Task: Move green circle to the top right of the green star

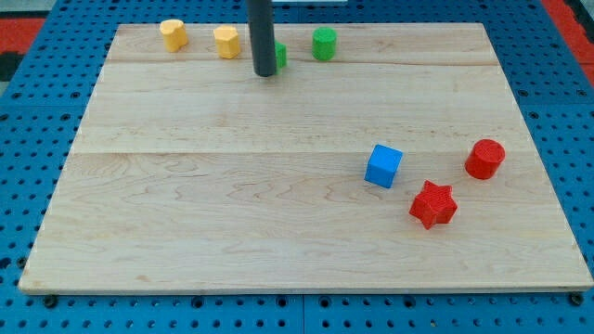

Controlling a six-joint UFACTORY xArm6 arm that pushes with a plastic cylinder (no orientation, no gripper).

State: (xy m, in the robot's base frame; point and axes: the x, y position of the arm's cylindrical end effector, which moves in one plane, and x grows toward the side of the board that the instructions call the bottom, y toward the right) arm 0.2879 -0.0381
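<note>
The green circle (324, 44) stands near the view's top edge of the wooden board, right of centre. A second green block, likely the green star (279, 56), is mostly hidden behind my rod, just left of the circle. My tip (265, 72) rests on the board directly in front of that hidden green block and about sixty pixels left of the green circle, not touching the circle.
Two yellow blocks (173, 34) (226, 42) sit at the view's top left. A blue cube (383, 166), a red star (433, 204) and a red cylinder (484, 159) sit at the view's lower right. The board (232, 186) lies on a blue pegboard.
</note>
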